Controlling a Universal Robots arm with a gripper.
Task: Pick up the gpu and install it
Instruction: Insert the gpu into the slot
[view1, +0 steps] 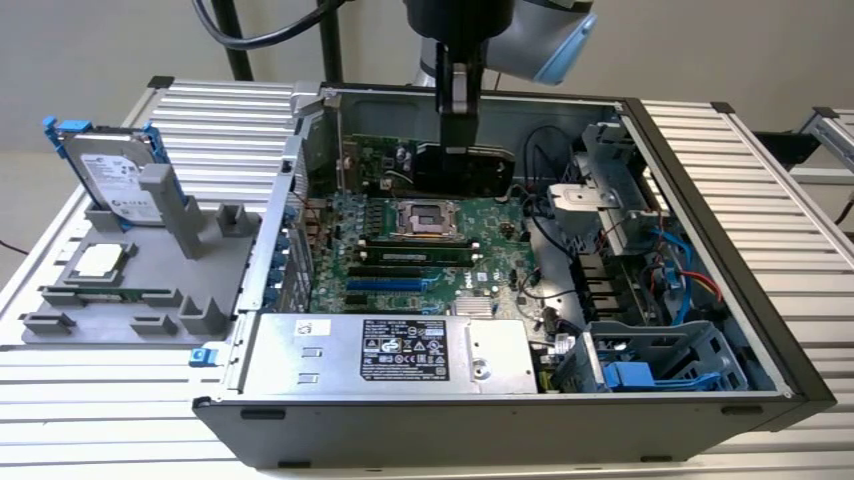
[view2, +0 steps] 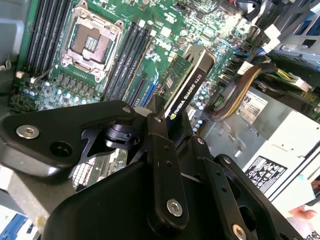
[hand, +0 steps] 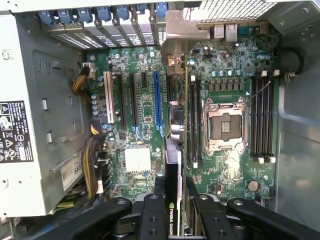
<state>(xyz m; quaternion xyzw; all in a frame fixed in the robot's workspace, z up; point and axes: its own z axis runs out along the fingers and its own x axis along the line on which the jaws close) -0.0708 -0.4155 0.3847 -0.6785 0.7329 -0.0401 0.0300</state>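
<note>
Exterior view: an open computer case (view1: 747, 330) lies on the slatted desk (view1: 107, 400), its motherboard (view1: 414, 255) facing up. At the exterior view's left, a grey holder (view1: 134, 290) carries a hard drive with blue rails (view1: 114, 175). The arm's gripper (view1: 458, 150) reaches down into the case, clamped on the gpu (view1: 461, 170). In both wrist views the gpu (view2: 187, 85) stands edge-on above the motherboard (hand: 145, 125), beside the empty processor socket (hand: 225, 125), its upper edge pinched between the fingers (view2: 162, 150).

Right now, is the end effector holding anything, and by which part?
Yes: the end effector is shut on the gpu, gripping its upper long edge. The card hangs edge-down over the motherboard inside the open case.
</note>
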